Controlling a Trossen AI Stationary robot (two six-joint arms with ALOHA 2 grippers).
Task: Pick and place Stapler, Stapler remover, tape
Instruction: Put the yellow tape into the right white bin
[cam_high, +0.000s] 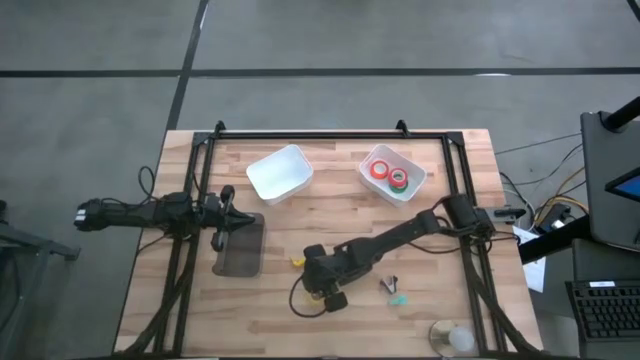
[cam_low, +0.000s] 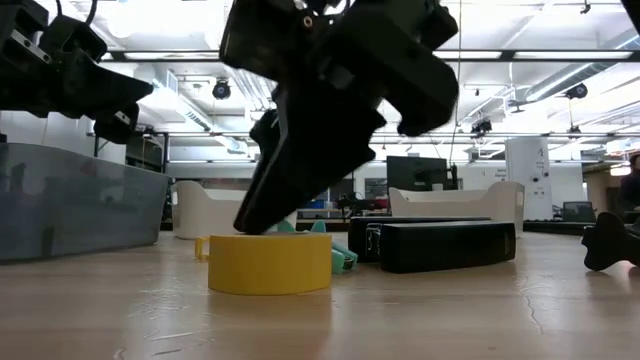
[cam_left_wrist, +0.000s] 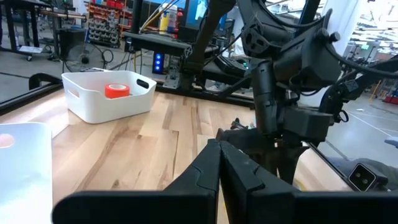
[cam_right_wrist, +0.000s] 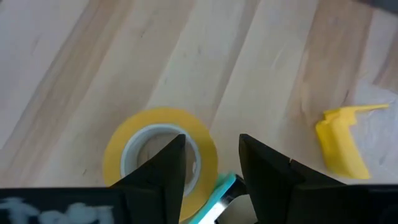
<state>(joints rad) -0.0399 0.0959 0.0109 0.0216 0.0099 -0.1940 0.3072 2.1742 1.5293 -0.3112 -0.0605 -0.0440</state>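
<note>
From above, the right gripper (cam_high: 333, 292) hangs low over the front middle of the wooden desk (cam_high: 280, 215). Red and green tape rolls (cam_high: 389, 174) already lie in the white bin (cam_high: 392, 172) at the back right. The left gripper (cam_high: 217, 238) waits over a dark tray (cam_high: 239, 246).

At desk level, one finger dips toward the yellow ring-shaped tape roll (cam_low: 270, 263); the black wedge-shaped stapler (cam_low: 445, 246) lies behind it.

The left wrist camera shows its own jaws together.

The right wrist camera shows jaws apart, one finger over the roll's white core and one outside. A yellow claw-shaped staple remover (cam_right_wrist: 342, 142) lies nearby. Closing off-centre could likely slide the roll away rather than pinch its wall.
</note>
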